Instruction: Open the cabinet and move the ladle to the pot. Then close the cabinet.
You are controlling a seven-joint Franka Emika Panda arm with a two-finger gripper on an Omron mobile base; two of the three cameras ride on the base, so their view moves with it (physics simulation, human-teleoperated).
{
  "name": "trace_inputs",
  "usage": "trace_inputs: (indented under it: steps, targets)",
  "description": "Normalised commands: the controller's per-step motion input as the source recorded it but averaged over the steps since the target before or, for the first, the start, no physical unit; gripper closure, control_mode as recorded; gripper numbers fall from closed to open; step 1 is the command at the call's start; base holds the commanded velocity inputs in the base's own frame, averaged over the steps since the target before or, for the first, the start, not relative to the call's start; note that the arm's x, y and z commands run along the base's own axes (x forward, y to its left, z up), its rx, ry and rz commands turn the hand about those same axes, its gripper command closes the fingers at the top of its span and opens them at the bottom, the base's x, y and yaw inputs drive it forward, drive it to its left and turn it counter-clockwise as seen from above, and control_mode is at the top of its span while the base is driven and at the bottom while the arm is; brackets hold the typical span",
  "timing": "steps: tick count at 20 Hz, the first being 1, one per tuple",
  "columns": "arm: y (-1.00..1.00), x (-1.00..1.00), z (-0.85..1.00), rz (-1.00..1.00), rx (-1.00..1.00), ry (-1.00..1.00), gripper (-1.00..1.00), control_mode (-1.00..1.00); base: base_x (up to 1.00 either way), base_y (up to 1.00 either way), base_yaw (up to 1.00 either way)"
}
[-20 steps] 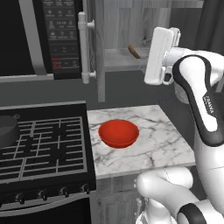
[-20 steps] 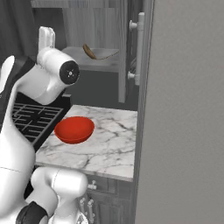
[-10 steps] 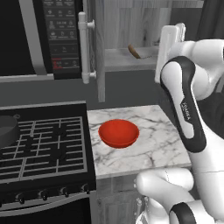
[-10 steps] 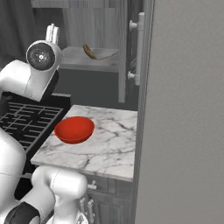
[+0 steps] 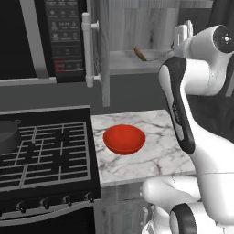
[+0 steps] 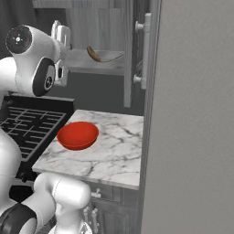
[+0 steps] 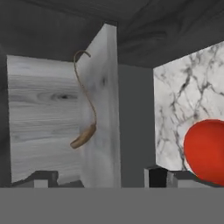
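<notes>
The grey wood-grain cabinet (image 5: 104, 55) stands open. The slim brown-handled ladle (image 7: 85, 114) lies on its shelf, untouched. The 2-finger gripper (image 7: 101, 177) faces it with jaws spread, empty. Grasping, carrying to the dark grey pot (image 5: 8, 137) and closing remain.

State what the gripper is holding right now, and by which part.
Nothing is held. The gripper is open and empty, with the ladle lying apart from it on the open cabinet shelf.
</notes>
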Motion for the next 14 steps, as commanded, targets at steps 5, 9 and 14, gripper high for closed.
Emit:
trace_inputs:
  steps: [5, 9, 14]
  targets:
    - [-0.49, 0.09, -0.11, -0.17, -0.16, 0.14, -1.00, -1.00, 0.00, 0.00, 0.00]
    - [-0.32, 0.15, -0.06, -0.12, -0.17, 0.02, -1.00, -1.00, 0.00, 0.00, 0.00]
    - [-0.19, 0.22, 0.00, -0.06, -0.18, -0.05, -1.00, -1.00, 0.00, 0.00, 0.00]
